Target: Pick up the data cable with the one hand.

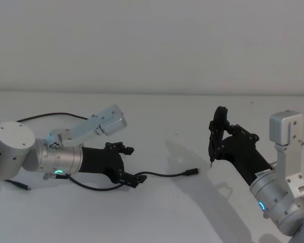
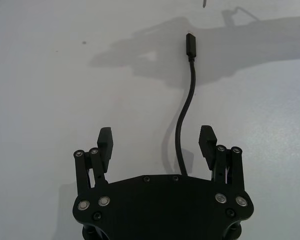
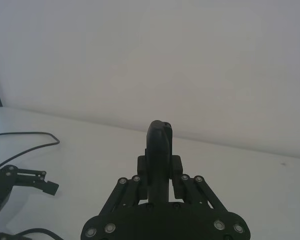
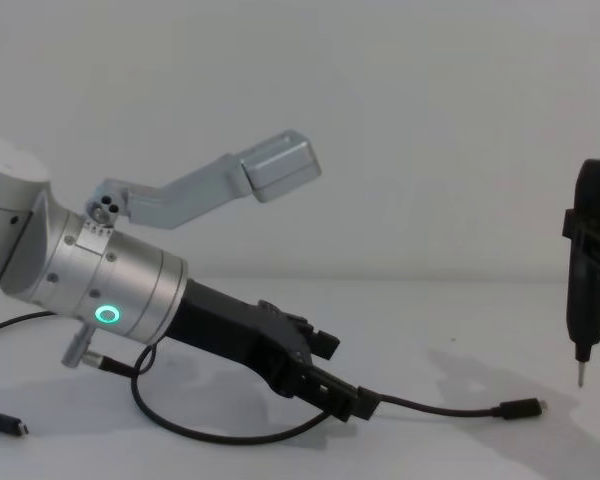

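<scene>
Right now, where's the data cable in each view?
Head: data cable low centre, from left end effector rightward to its plug.
Left wrist: runs out from inside the open left end effector.
Right wrist: probably the black curve near that end effector.
Chest: along the bottom, plug right.
Landmark: left end effector.

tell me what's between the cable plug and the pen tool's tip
Nothing: head view shows bare, shadowed table between the data cable's plug and the right gripper's pen tool; the open left gripper straddles the cable.
</scene>
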Available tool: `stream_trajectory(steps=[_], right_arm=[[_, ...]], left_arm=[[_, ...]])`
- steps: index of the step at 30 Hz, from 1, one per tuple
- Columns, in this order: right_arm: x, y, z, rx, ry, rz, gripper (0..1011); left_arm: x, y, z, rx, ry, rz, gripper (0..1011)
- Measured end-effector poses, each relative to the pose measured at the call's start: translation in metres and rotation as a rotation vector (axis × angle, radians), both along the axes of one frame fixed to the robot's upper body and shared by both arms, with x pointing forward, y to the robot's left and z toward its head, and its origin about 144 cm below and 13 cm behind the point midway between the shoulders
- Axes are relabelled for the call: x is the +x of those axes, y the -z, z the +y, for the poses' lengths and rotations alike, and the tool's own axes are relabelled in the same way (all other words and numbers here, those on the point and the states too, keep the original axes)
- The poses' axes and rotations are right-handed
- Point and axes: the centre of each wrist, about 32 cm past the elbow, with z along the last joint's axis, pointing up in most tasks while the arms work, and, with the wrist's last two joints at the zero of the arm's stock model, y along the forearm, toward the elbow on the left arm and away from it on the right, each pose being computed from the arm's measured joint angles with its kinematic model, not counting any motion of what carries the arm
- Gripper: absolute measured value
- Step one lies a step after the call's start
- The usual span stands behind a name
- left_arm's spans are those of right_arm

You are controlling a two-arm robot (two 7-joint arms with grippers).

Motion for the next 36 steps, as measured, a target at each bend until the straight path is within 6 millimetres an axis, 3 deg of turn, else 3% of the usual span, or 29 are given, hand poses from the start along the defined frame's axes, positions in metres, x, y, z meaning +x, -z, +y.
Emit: stream_trajectory(steps=[15,20,25,29,36], right_arm=[[0.0000,0.0000,0.0000,0.000,0.000,0.000,274],[0.0000,0.0000,0.0000,0.000,0.000,0.000,275],[0.0000,0.0000,0.0000,0.000,0.000,0.000,274],[0.0000,0.0000,0.0000,0.000,0.000,0.000,275],[0.0000,0.0000,0.0000,0.000,0.000,0.000,275]], left_arm=[[0.0042,0.0025,-0.0068,-0.004,0.024,0.061,981],[0.0048,0.0030,-0.0076,-0.005,0.027,0.072,889],[0.0052,0.0033,-0.0086,-0.005,0.031,0.079,712],[0.0054,0.0034,-0.0088,-0.005,0.031,0.083,632],[0.0056,0.0038,-0.0092,-0.006,0.033,0.088,369]])
